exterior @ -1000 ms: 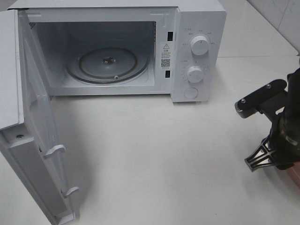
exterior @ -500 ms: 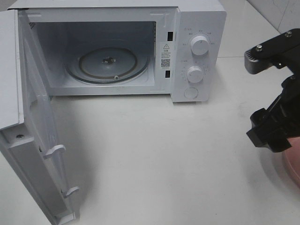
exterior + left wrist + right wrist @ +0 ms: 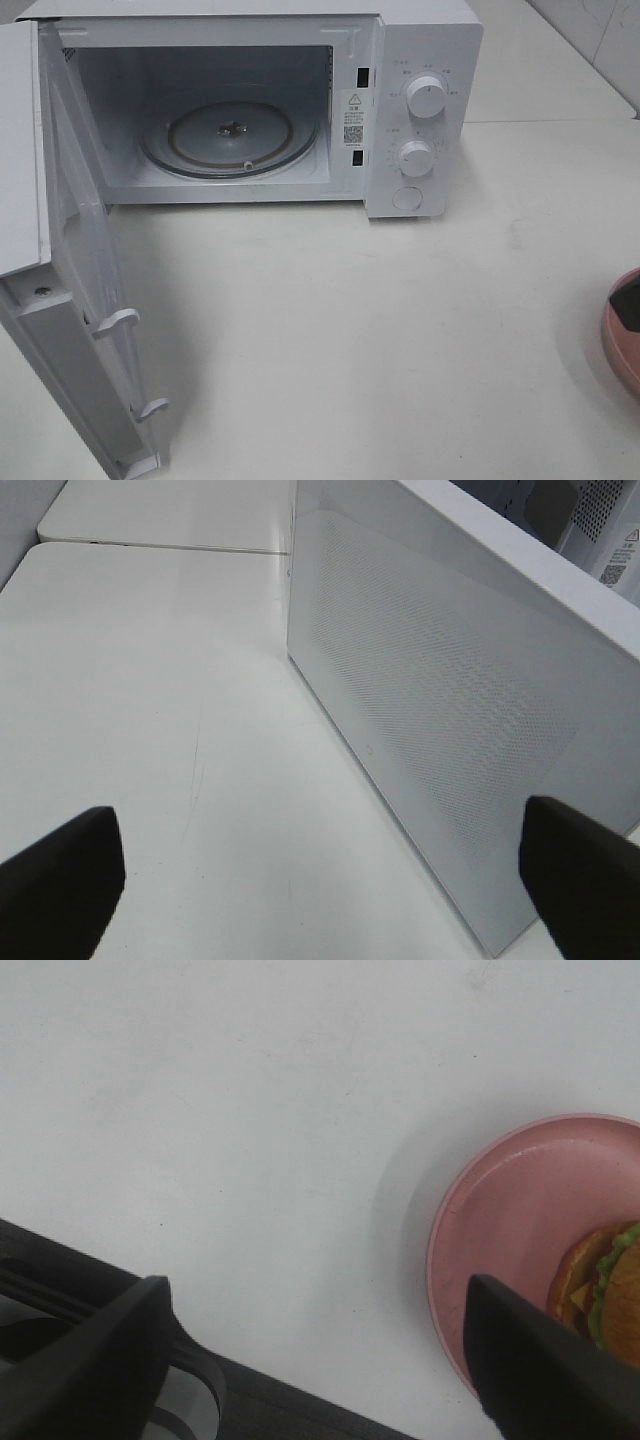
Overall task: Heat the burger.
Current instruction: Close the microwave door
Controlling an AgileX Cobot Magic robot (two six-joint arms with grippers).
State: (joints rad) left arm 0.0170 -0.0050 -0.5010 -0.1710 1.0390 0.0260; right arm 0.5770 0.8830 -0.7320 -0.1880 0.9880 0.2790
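The burger (image 3: 606, 1290) lies on a round pink plate (image 3: 500, 1220); only part of it shows at the edge of the right wrist view, with bun, green lettuce and yellow cheese. My right gripper (image 3: 320, 1360) hangs above the table beside the plate, open, its dark fingers (image 3: 545, 1360) wide apart with nothing held. The high view catches only the plate's rim (image 3: 618, 345) at the far right and the dark tip of my right gripper. The white microwave (image 3: 420, 100) stands open, its glass turntable (image 3: 230, 137) bare. My left gripper (image 3: 320, 880) is open, facing the outer side of the door (image 3: 440, 710).
The microwave door (image 3: 70, 300) swings out to the left front across the white table. Two knobs (image 3: 427, 97) and a button sit on the oven's right panel. A second white table top (image 3: 170, 515) lies behind, seen in the left wrist view.
My right arm rose from over the plate and almost left the high view, uncovering the plate's rim. Its jaws look wider apart. The microwave and door have not moved.
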